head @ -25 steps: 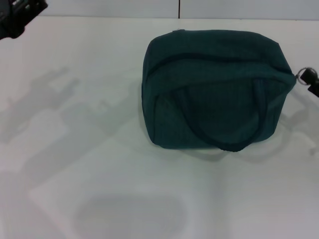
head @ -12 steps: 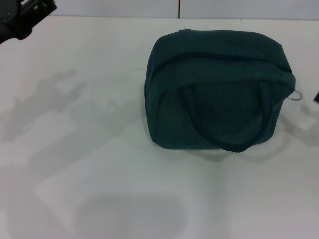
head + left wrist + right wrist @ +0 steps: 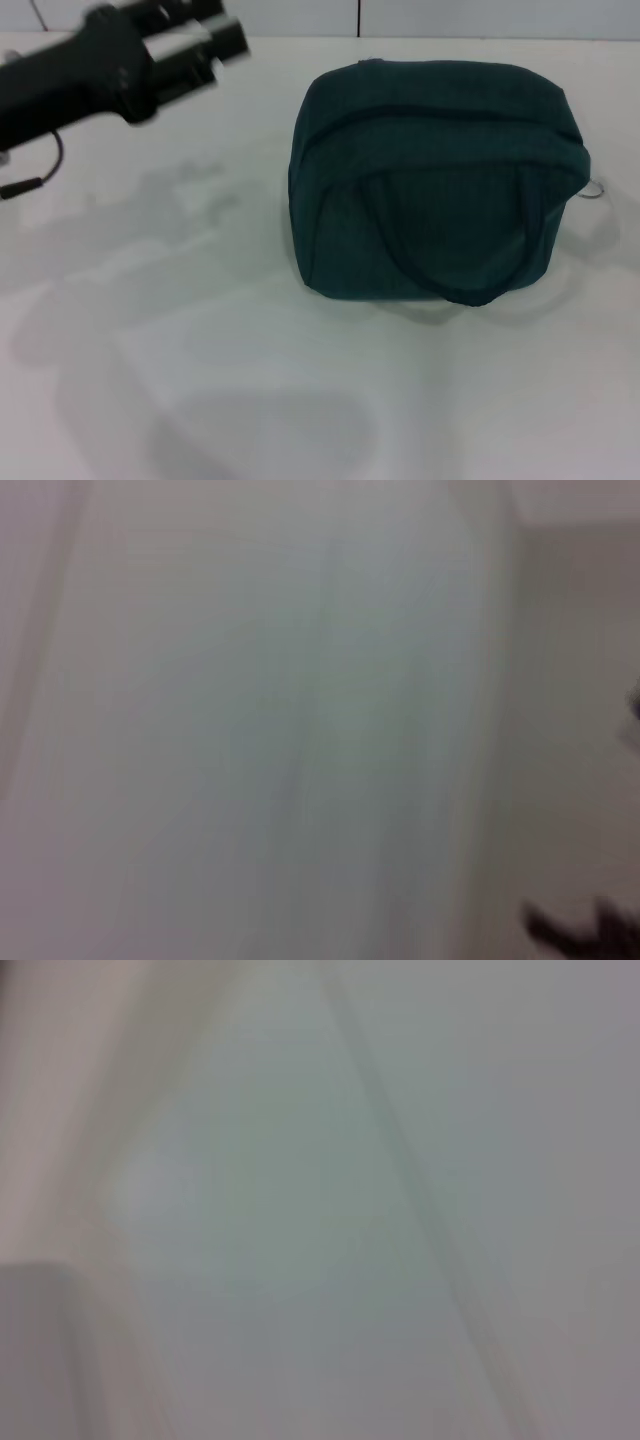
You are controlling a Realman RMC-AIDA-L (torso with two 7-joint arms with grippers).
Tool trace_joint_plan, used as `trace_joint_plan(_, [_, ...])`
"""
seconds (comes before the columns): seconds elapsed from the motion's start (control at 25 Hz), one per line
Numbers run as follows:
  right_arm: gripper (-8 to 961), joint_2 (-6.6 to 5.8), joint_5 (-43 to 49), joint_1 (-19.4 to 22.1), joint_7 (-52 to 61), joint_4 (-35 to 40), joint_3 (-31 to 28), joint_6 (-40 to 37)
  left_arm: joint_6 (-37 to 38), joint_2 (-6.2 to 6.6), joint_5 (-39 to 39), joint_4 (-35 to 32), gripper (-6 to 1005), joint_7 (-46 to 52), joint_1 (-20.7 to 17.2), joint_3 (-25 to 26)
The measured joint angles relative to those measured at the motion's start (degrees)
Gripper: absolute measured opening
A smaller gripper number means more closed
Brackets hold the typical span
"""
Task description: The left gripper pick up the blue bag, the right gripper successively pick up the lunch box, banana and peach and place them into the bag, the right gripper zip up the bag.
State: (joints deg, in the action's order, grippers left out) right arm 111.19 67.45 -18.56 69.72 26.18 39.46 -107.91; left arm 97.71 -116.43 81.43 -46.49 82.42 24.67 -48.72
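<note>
One arm swings in over the surface

The left gripper (image 3: 200, 30), a corner sliver half a second ago, now reaches well into view above the white surface (image 3: 300, 400), apart from the blue bag (image 3: 435, 180); I cannot tell its opening. The bag sits zipped, unmoved, ring pull (image 3: 595, 189) at its right end. The right gripper has gone from sight.

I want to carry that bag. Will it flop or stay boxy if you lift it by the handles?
The bag would probably sag a little: it looks like soft fabric, and its top edge already dips. It stands boxy now, so it may mostly keep its shape. The handle droops down the front, so it is likely floppy. The flat base makes rolling unlikely.
</note>
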Motion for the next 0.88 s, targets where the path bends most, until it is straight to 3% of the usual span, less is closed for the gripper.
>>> trace_joint_plan(0.12, [832,-2.23,3.8,-4.4,10.9,6.8,2.9,-1.5,2.7,-0.12,5.0,-0.4,550,1.6,1.8,0.0])
trace_joint_plan(0.24, [833,-4.76,8.0,-9.2,19.7,9.7,6.6,-2.0,4.1,-1.54,8.0,-2.7,551,4.1,1.9,-0.1])
trace_joint_plan(0.28, [833,-5.37,9.2,-11.0,21.5,9.9,7.7,-2.3,4.2,-2.12,8.4,-3.7,593,4.6,1.7,-0.3])
trace_joint_plan(0.4, [833,-5.65,13.4,-14.1,23.5,10.2,9.7,-2.6,4.3,-3.2,7.4,-4.9,721,3.5,0.5,-2.6])
trace_joint_plan(0.52, [834,-3.27,19.9,-15.3,21.4,13.0,10.2,-2.1,4.2,-3.22,4.7,-4.2,786,2.5,-0.4,-6.4])
trace_joint_plan(0.72, [837,1.61,27.8,-13.4,14.6,21.3,10.2,-1.8,4.0,-3.3,4.7,-2.3,843,1.3,-1.6,-8.1])
trace_joint_plan(0.88, [834,2.86,28.8,-11.7,13.3,23.9,10.4,-1.7,3.8,-3.19,4.1,1.5,889,-2.1,-1.9,-7.8])
